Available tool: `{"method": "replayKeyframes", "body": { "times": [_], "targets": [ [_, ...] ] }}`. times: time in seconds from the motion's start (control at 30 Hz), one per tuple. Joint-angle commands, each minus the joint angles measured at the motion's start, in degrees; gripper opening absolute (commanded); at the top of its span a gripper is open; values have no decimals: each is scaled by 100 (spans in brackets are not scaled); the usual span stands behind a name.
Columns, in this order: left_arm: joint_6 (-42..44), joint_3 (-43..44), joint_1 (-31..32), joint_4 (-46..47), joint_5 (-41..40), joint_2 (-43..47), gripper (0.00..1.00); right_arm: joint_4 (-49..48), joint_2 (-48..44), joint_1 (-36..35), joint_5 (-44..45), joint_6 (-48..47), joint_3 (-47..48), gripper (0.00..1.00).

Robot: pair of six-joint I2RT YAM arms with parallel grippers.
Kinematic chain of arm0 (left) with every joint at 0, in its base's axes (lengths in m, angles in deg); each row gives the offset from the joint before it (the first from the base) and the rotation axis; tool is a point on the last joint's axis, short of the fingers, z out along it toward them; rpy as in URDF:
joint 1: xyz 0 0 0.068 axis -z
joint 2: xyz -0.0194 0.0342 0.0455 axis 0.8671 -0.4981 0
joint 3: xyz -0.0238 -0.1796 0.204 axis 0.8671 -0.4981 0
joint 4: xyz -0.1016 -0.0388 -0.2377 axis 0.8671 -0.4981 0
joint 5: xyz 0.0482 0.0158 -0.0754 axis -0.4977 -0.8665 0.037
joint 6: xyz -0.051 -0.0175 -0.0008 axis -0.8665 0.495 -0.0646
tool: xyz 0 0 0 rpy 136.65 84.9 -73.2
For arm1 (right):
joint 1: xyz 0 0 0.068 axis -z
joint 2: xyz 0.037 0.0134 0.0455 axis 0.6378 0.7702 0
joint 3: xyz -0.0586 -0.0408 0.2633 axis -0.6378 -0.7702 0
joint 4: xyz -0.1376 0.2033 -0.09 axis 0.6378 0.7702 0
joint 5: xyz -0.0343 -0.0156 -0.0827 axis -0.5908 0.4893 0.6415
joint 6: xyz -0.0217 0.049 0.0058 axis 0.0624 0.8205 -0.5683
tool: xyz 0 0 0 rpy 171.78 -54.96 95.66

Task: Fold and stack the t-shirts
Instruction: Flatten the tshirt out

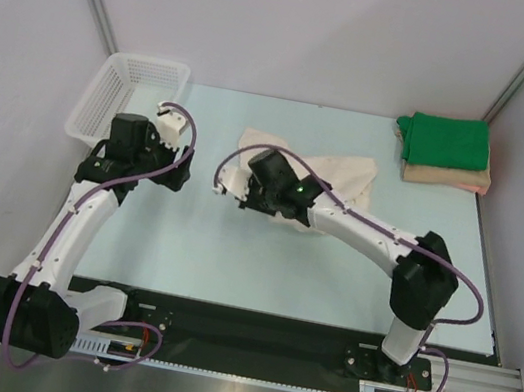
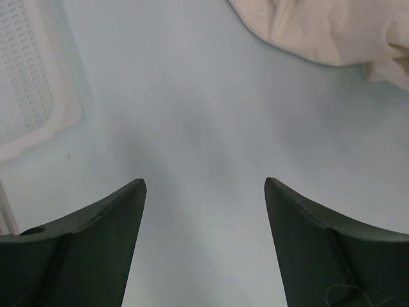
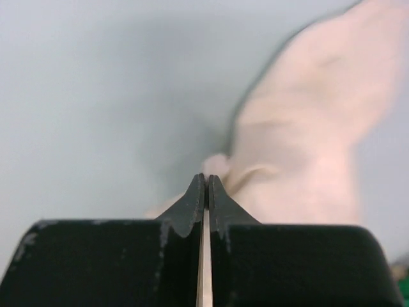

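The cream-white t-shirt [image 1: 342,175] lies crumpled at the middle of the table; it also shows in the left wrist view's top right corner [image 2: 319,32]. My right gripper [image 1: 231,189] [image 3: 206,176] is shut on the left edge of this cream-white t-shirt [image 3: 307,128], with a thin strip of cloth pinched between the jaws. The bright green t-shirt [image 1: 444,140] lies folded on top of the folded peach-tan t-shirt [image 1: 448,175] at the far right. My left gripper [image 1: 177,173] [image 2: 204,185] hangs open over bare table, holding nothing, to the left of the cream shirt.
A white lattice basket [image 1: 123,90] [image 2: 25,77] stands at the far left, close to the left arm. Grey walls close in the table on three sides. A black rail with the arm bases runs along the near edge.
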Motion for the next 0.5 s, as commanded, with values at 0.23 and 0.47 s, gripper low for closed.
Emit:
{"method": "replayKeyframes", "body": {
  "times": [0.23, 0.47],
  "targets": [
    [146, 85, -49, 183, 6, 458, 80, -185, -1281, -595, 1352, -1430, 2745, 0],
    [146, 321, -49, 236, 49, 265, 80, -634, -1932, -219, 2047, -2239, 3212, 0]
  ]
}}
